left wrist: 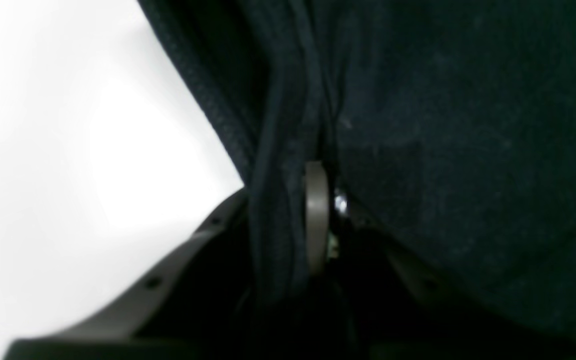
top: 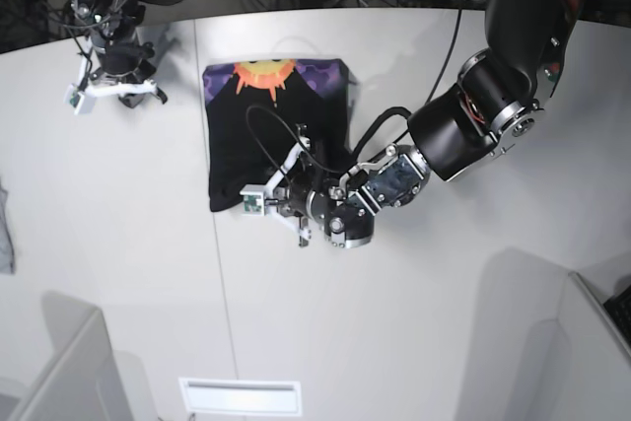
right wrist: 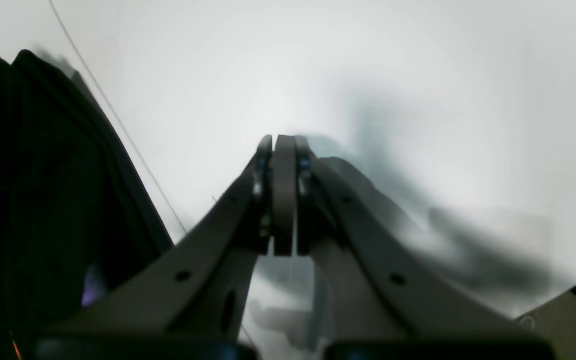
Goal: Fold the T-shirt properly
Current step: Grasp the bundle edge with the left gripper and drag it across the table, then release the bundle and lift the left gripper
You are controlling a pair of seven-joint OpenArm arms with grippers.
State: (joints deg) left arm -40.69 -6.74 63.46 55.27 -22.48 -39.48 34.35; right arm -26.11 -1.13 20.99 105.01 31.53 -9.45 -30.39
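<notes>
The T-shirt [top: 271, 135] lies folded into a black rectangle on the white table, its orange sun print [top: 261, 76] showing at the far end. My left gripper [top: 279, 196] is at the shirt's near edge. In the left wrist view, bunched black folds of the T-shirt [left wrist: 468, 125] fill the narrow gap of the left gripper [left wrist: 283, 185], beside one grey pad [left wrist: 316, 215]. My right gripper [right wrist: 284, 145] is shut and empty over bare table, with the T-shirt [right wrist: 43, 190] off to its left. In the base view the right gripper [top: 133, 94] sits left of the shirt's far corner.
A small grey cloth scrap [top: 5, 229] lies at the table's left edge. White bin walls stand at the near left [top: 59, 372] and near right [top: 592, 342]. A slot plate [top: 242, 396] sits near the front. Cables and equipment crowd the far side.
</notes>
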